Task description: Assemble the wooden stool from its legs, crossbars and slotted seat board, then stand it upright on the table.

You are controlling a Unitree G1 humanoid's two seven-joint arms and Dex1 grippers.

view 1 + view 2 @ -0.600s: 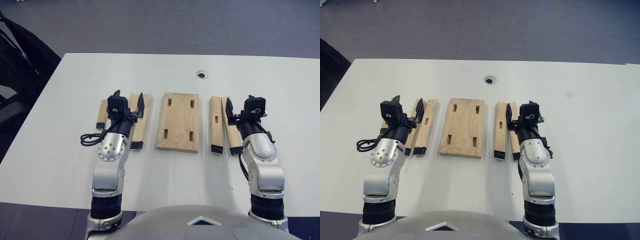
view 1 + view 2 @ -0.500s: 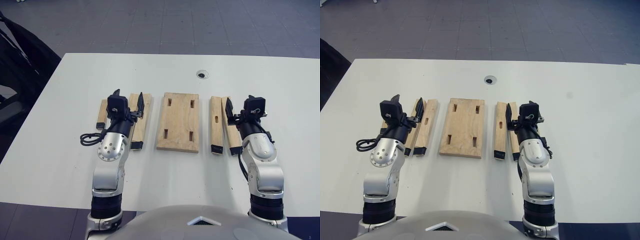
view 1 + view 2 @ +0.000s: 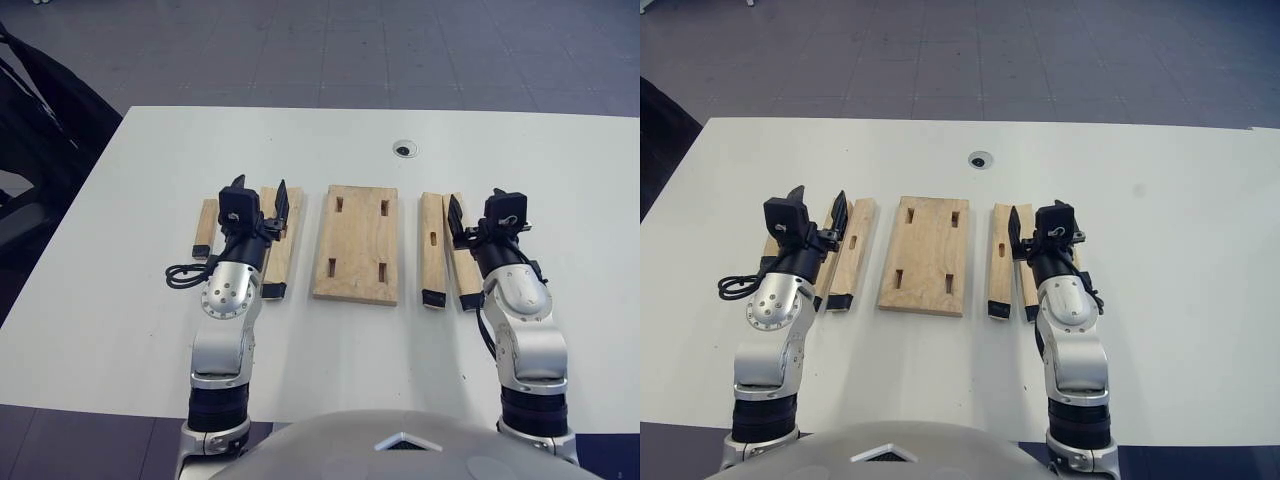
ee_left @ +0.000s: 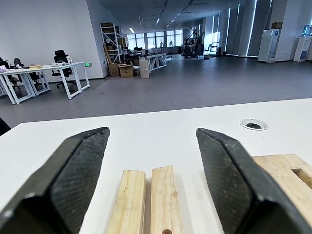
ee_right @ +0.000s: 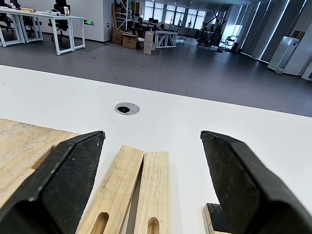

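Observation:
The slotted seat board (image 3: 355, 243) lies flat at the table's middle. To its left lie two long wooden legs (image 3: 279, 243) side by side, with a short crossbar (image 3: 205, 226) farther left. My left gripper (image 3: 260, 194) hovers open well above these legs, which show between its fingers (image 4: 146, 200). To the board's right lie two more legs (image 3: 432, 250), both slotted. My right gripper (image 3: 476, 212) is open well above the outer one (image 5: 152, 190). Neither gripper holds anything.
A round cable grommet (image 3: 404, 150) sits in the white table (image 3: 150, 300) beyond the board. A black cable (image 3: 180, 274) loops beside my left forearm. A dark-ended piece (image 5: 219, 219) lies by the right legs. Open tabletop stretches ahead and to both sides.
My left arm has edged slightly to the right and forward over the left legs. My right gripper has barely moved. The wooden parts have not moved.

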